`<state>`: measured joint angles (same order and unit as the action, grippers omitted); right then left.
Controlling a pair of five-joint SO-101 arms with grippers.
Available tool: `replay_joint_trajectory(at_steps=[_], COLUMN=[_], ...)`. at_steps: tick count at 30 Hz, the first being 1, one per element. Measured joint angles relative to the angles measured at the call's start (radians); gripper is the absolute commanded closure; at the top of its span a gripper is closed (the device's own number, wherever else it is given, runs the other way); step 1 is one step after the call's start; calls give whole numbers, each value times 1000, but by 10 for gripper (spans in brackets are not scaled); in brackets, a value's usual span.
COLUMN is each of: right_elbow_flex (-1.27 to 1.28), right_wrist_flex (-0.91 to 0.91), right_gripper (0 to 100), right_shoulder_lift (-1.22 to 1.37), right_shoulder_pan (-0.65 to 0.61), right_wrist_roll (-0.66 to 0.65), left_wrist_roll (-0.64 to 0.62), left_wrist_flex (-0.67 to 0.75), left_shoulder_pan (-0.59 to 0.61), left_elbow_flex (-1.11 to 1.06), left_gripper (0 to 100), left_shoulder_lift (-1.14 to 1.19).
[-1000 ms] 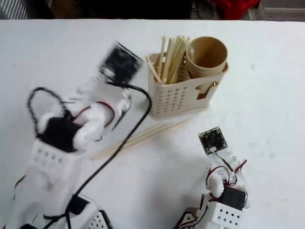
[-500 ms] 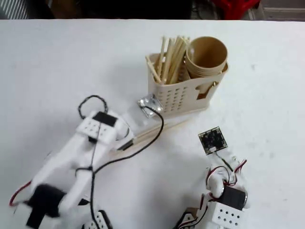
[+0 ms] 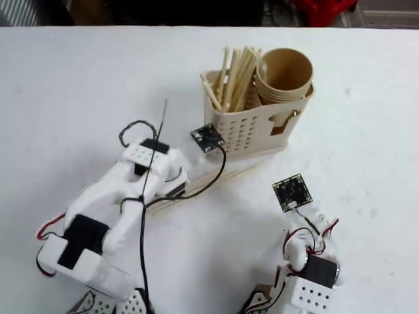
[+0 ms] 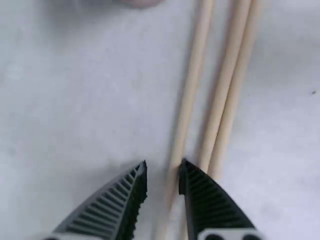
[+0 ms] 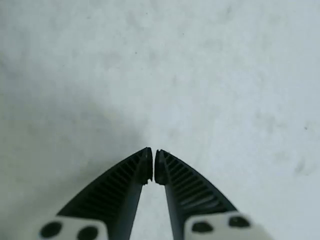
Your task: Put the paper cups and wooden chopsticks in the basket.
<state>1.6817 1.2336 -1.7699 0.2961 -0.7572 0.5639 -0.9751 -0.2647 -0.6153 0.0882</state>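
Broad stretches of the white counter [image 3: 72, 78] are being shown on both sides of the cream slotted basket [image 3: 252, 134], and the counter's far edge is being seen well behind it. The basket is being occupied by a bundle of upright wooden chopsticks [image 3: 237, 75] in one part and stacked paper cups [image 3: 283, 75] in the other. Just in front of it, loose chopsticks [image 3: 239, 172] are being left flat on the counter, partly covered by the left arm [image 3: 141, 176] and crossed by its black cable [image 3: 216, 173]. In the left wrist view the left jaws are being held slightly apart, low over the counter, with one loose chopstick [image 4: 192, 100] lying between their tips and two more just beside it. The right arm [image 3: 308, 255] is being kept near the front, well apart from the basket, its right jaws pressed together over bare counter. Since a second ago, the left arm has been brought from beside the basket down onto the loose chopsticks; the right arm and basket are being left unmoved.
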Motion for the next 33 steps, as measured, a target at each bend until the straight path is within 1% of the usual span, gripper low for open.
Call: replay_joint_trajectory(at_steps=[4,9,14,19,28,33], right_elbow_flex=[0,0,0,0,0,0], right_wrist_flex=[0,0,0,0,0,0], right_gripper=[967,967,967,967,967,967], right_shoulder_lift=[0,0,0,0,0,0], right_shoulder_pan=[0,0,0,0,0,0], right_wrist_roll=[0,0,0,0,0,0], left_wrist_roll=[0,0,-25,-41,-44,-44], left_wrist_flex=[-55,-89,-92,-115,-133,-126], left_shoulder_pan=[2,0,18,23,143,173], left_elbow_flex=[60,84,83,71,69,49], left_gripper=[871,880,957,966,979,979], left_shoulder_lift=[49,71,71,71,71,38])
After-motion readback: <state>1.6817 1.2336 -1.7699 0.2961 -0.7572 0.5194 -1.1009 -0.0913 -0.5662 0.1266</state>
